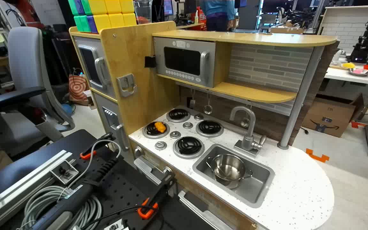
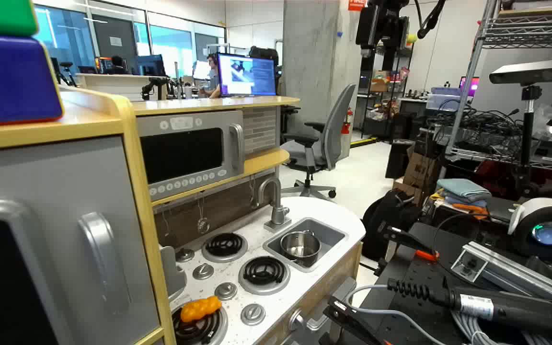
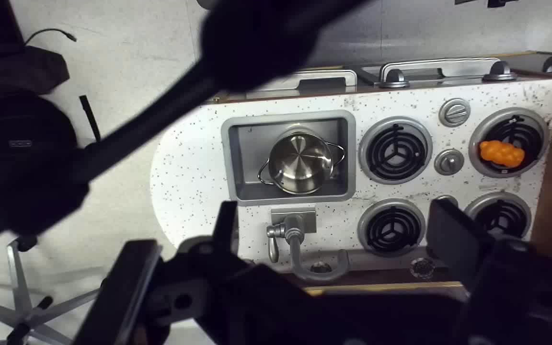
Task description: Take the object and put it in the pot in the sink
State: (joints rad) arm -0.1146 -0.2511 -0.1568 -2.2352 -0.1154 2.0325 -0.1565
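Note:
An orange lumpy object (image 1: 160,127) lies on the near-left black burner of the toy stove; it also shows in an exterior view (image 2: 200,309) and the wrist view (image 3: 502,153). The shiny silver pot (image 1: 228,167) stands upright in the grey sink (image 1: 264,182); the pot (image 2: 300,247) and sink (image 2: 337,235) show there too. In the wrist view, the pot (image 3: 300,163) looks empty inside the sink (image 3: 252,143). My gripper (image 3: 334,206) is open, its fingers wide apart with nothing between them, high above the counter. The orange object is outside the fingers, to the upper right.
The curved faucet (image 1: 249,127) rises behind the sink. A microwave and shelf (image 1: 257,91) overhang the back. A tall wooden cabinet (image 1: 139,80) stands beside the burner. A black table with cables (image 1: 123,188) lies in front. A black mechanism (image 2: 382,33) hangs at the top.

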